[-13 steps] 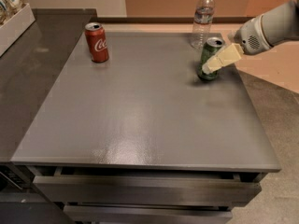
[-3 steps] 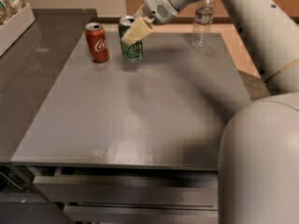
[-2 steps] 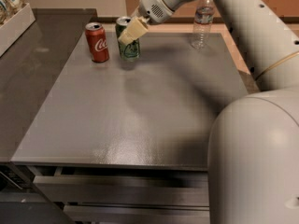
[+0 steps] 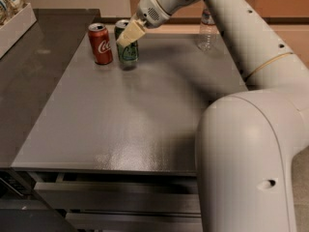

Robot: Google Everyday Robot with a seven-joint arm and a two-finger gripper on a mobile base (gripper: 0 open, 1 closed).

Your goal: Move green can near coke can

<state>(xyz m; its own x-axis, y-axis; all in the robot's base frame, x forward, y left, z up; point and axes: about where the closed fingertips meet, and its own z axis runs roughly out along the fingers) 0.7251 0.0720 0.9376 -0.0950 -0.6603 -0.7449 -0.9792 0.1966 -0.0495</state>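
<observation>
The green can (image 4: 128, 52) stands upright at the back left of the grey table (image 4: 130, 115), just right of the red coke can (image 4: 100, 43), a small gap between them. My gripper (image 4: 126, 35) reaches in from the upper right. Its pale fingers (image 4: 130, 32) are closed around the green can's upper part. The can's base rests on or just above the table surface; I cannot tell which.
A clear plastic water bottle (image 4: 206, 30) stands at the back right of the table. A white box with packets (image 4: 14, 18) sits on the dark counter at the far left. My white arm (image 4: 251, 129) fills the right side. Drawers (image 4: 116, 202) lie below the table's front edge.
The gripper has carried the green can leftward from the back right to beside the coke can. Over the last second it shifted slightly further left and lower.
</observation>
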